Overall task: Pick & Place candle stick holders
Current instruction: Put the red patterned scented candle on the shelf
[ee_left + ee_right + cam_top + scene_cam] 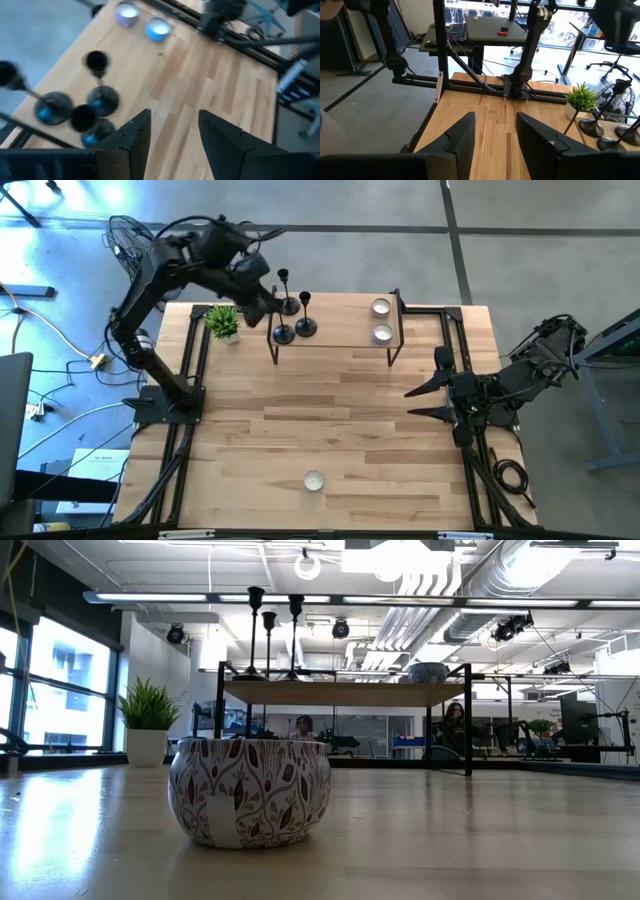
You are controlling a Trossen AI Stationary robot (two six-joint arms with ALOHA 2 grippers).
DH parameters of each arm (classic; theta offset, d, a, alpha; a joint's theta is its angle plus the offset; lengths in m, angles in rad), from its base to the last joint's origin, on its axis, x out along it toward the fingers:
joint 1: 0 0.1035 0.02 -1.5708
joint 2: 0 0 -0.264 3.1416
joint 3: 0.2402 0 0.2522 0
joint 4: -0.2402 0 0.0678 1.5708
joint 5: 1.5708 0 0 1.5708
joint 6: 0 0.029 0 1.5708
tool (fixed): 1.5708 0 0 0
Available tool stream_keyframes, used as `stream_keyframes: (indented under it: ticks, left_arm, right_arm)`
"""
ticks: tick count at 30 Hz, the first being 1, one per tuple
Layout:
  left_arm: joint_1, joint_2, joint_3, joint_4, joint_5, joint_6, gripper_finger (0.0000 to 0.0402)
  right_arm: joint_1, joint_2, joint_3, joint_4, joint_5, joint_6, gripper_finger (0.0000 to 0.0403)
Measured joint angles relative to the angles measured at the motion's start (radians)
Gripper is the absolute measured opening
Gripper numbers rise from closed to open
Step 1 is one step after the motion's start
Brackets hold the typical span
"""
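Three black candle stick holders (285, 305) (305, 326) (283, 333) stand on their round bases at the left end of a raised wooden shelf (335, 330); they also show in the left wrist view (102, 97). Two silvery tealight cups (381, 307) (381, 333) sit at the shelf's right end. A third round cup (314, 480), patterned on its side in the low view (250, 790), sits on the table near the front edge. My left gripper (265, 310) (172, 117) hovers open and empty just left of the holders. My right gripper (408, 403) (495, 117) is open and empty at the table's right.
A small potted plant (222, 320) stands on the table left of the shelf, close under my left arm. The shelf's black metal legs (275, 345) (392, 345) stand on the table. Bare wood lies between the shelf and the front cup.
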Motion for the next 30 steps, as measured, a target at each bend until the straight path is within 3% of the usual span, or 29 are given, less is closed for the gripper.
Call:
stream_keyframes:
  ticks: [5,10,19,26,30]
  left_arm:
    - [-0.103,-0.020,0.000,0.000,-0.063,0.000,0.0161]
    - [-0.183,-0.020,0.000,0.001,-0.020,0.022,0.0174]
    - [-0.298,-0.020,0.000,-0.006,-0.010,0.023,0.0297]
    - [-0.373,-0.019,-0.001,-0.001,-0.260,-0.038,0.0348]
    - [-0.388,-0.019,-0.001,0.002,-0.266,-0.104,0.0351]
  right_arm:
    - [0.000,0.000,0.000,0.000,-0.002,0.002,0.0138]
    - [0.000,0.000,0.000,0.000,-0.009,0.002,0.0138]
    - [0.000,0.015,0.000,0.001,-0.015,0.022,0.0138]
    - [0.000,0.060,0.000,0.001,-0.028,0.047,0.0138]
    - [0.000,0.081,0.000,0.002,-0.026,0.081,0.0138]
